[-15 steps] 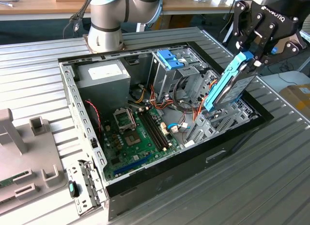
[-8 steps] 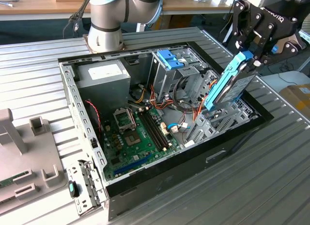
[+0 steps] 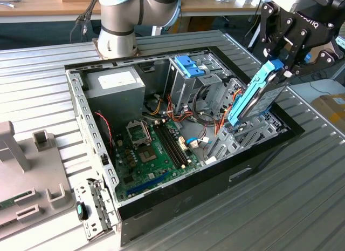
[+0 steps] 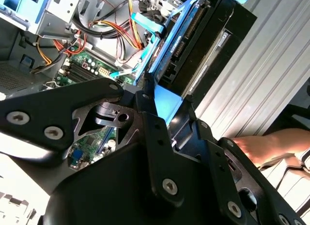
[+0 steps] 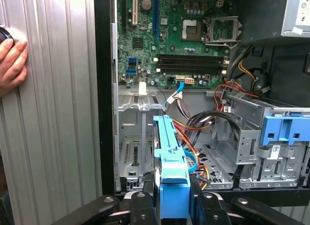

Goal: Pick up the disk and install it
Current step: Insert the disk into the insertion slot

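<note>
On the exterior view's left, grey holders (image 3: 32, 170) lie on the ribbed metal surface (image 3: 48, 62), and beside them stands the open computer case (image 3: 75, 108) with its power supply (image 3: 116, 83) and motherboard (image 3: 153, 148) exposed. More to the middle is the silver drive cage (image 3: 186, 86) with a blue latch (image 3: 190, 66) on top, and coloured cables (image 3: 180, 108) run below it. At the exterior view's right, the disk (image 3: 253, 97) is off the surface and in the air. The jaws are closed on the upper end of its blue carrier frame, one finger on each flat side. The disk hangs steeply tilted, and its lower end dips into the case near the front corner, just above the empty bay (image 3: 253, 135). I cannot tell if it already touches the metal there. So the picking seems done, and the step in hand is, I judge, the install itself. This step calls for keeping the frame in line with the bay walls and free of the cables close beside it. In the first wrist view the disk (image 5: 172, 162) is seen edge-on between the jaws. A person's hand (image 5: 12, 60) rests on the surface outside the case, well apart from the disk.
</note>
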You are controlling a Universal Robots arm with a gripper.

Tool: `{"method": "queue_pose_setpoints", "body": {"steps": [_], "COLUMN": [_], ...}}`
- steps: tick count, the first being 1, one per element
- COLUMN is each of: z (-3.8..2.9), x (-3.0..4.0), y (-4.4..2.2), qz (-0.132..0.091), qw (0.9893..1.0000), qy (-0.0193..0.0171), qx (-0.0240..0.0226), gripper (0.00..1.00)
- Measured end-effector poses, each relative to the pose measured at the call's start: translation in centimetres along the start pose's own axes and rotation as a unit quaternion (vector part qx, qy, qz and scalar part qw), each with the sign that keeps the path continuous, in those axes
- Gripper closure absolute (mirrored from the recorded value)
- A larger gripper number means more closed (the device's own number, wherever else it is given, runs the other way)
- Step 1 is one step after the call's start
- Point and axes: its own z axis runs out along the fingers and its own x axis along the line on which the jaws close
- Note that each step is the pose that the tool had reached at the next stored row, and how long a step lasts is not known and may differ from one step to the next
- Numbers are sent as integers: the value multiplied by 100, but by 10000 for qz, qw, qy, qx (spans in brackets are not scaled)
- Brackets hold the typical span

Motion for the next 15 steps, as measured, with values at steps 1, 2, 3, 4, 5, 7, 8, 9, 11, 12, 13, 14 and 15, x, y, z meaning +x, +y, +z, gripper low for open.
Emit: {"method": "queue_pose_setpoints", "body": {"steps": [1,2,3,4,5,7,8,9,11,12,13,14,15], "z": [0,6,8,7,9,50,55,55,14,-20,-54,-80,-128], "x": [8,22,24,24,24,30,30,30,26,23,20,18,14], "y": [1,4,5,4,5,14,15,15,6,-2,-10,-16,-27], "qz": [-1,0,0,0,0,0,0,0,1,1,2,2,3], "qw": [10000,10000,10000,10000,10000,10000,10000,10000,10000,10000,10000,10000,10000], "qy": [0,-1,-1,0,0,1,0,0,0,2,1,0,2], "qx": [0,0,0,0,0,0,0,0,0,0,0,0,0], "gripper": [63,63,63,63,63,63,63,63,63,63,63,63,63]}}
